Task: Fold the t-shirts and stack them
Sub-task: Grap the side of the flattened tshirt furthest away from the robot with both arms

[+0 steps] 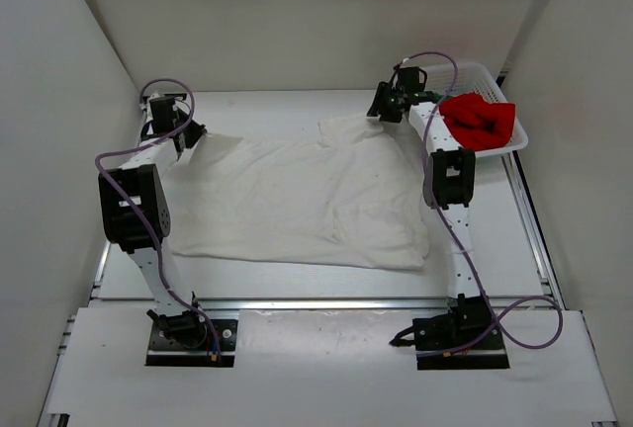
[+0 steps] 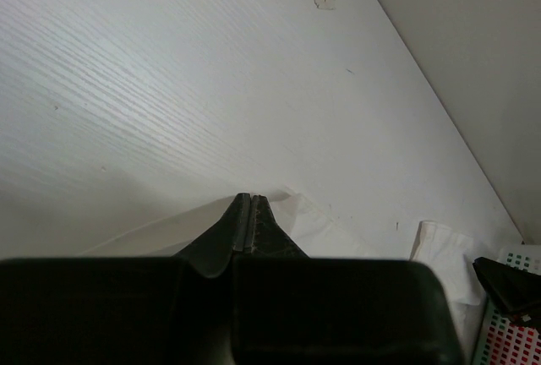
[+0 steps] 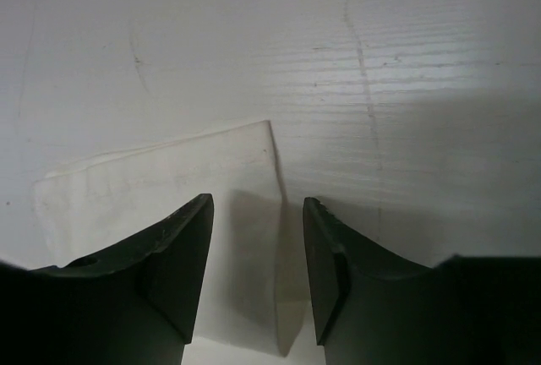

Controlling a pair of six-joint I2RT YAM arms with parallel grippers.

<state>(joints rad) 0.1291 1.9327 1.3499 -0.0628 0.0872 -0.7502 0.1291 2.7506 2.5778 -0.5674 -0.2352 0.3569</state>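
White and mostly flat, found the t-shirt lying long-ways left to right on the bench, its far left corner pinched in the shut left tool, its far right corner just under the open, empty right tool.

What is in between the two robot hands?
The white shirt lies spread out between the left gripper and the right gripper. The top view shows it.
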